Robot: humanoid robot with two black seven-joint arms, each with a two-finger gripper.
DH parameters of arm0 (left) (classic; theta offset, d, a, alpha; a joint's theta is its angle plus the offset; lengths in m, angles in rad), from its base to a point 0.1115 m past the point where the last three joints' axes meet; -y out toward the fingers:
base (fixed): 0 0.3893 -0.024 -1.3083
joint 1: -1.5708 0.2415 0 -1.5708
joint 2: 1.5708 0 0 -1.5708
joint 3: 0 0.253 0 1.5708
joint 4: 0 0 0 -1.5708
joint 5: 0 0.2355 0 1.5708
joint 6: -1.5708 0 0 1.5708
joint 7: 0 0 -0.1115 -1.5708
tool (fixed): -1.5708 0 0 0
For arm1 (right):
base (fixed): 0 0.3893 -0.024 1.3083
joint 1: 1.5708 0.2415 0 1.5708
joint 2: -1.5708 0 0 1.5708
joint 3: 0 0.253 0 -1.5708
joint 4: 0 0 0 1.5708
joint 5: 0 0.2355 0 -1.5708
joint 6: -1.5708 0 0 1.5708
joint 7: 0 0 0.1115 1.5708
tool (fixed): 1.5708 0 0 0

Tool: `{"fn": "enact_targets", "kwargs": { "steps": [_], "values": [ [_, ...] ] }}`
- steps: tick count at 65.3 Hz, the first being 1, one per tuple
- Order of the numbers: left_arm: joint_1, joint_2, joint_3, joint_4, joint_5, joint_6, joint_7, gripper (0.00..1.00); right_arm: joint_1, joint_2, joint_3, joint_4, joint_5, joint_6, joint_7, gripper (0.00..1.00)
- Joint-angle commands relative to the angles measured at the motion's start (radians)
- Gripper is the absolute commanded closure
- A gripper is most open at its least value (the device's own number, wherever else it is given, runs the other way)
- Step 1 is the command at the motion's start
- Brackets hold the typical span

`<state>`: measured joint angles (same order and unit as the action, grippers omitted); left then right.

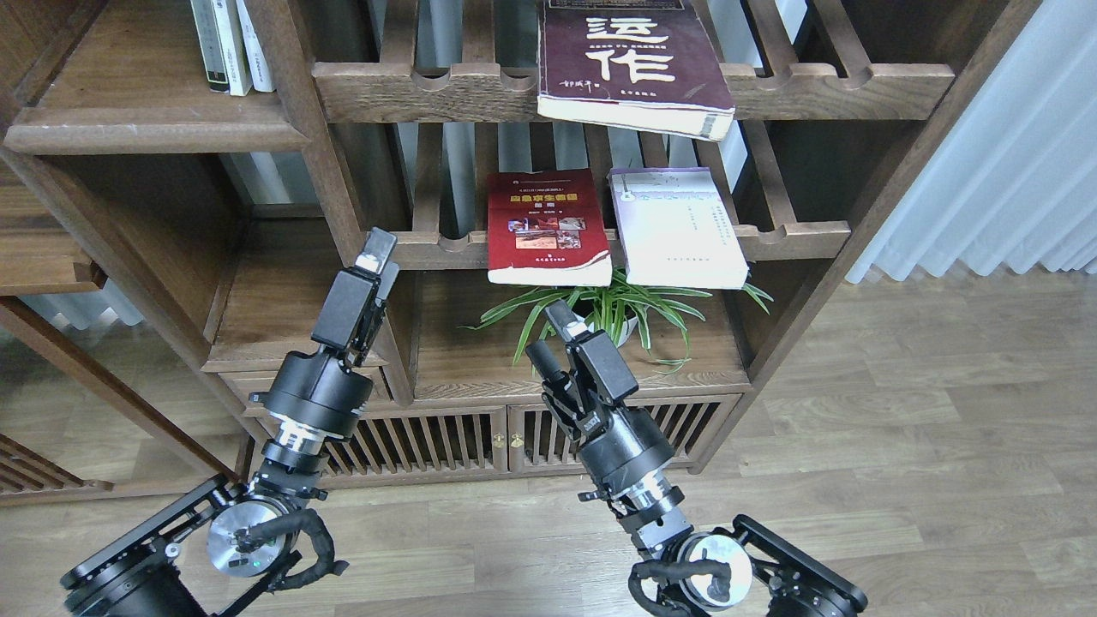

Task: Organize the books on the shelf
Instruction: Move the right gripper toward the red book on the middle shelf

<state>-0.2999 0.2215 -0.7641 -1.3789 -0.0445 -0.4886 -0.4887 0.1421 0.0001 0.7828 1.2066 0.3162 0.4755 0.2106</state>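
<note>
Three paperbacks lie flat on the slatted racks of a dark wooden bookcase. The thick maroon book with big white Chinese characters rests on the upper rack, its near edge jutting past the scalloped front rail. On the lower rack the red book with a photo collage and the pale lavender-white book lie side by side, close together, both overhanging the rail toward the camera. To the upper left, the solid plank shelf with a rounded front lip carries a few thin white- and grey-spined books standing upright at its right side, near the front lip. Below the two lower paperbacks, a potted spider plant sits on the cabinet top. The left claw points upward in front of the bookcase's vertical post, left of the red book and apart from it; its fingers appear pressed narrow, holding nothing. The right claw rises in front of the plant, beneath the red book, with its two fingers fully open and empty.
</note>
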Motion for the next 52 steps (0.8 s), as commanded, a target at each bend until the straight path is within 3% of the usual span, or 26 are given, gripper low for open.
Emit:
{"fn": "enact_targets", "kwargs": {
  "steps": [1, 26, 52],
  "values": [
    [0.010, 0.018, -0.006, 0.001, 0.002, 0.000, 0.000, 0.00, 0.056, 0.000, 0.015, -0.091, 0.004, -0.029, 0.012, 0.01],
    [0.015, -0.002, 0.006, 0.012, 0.002, 0.000, 0.000, 0.00, 0.169, 0.000, 0.021, -0.263, 0.159, -0.106, 0.018, 0.01],
    [0.004, -0.016, 0.006, 0.031, 0.003, 0.000, 0.000, 0.00, 0.289, 0.000, -0.019, -0.285, 0.176, -0.224, 0.006, 0.01]
  ]
}}
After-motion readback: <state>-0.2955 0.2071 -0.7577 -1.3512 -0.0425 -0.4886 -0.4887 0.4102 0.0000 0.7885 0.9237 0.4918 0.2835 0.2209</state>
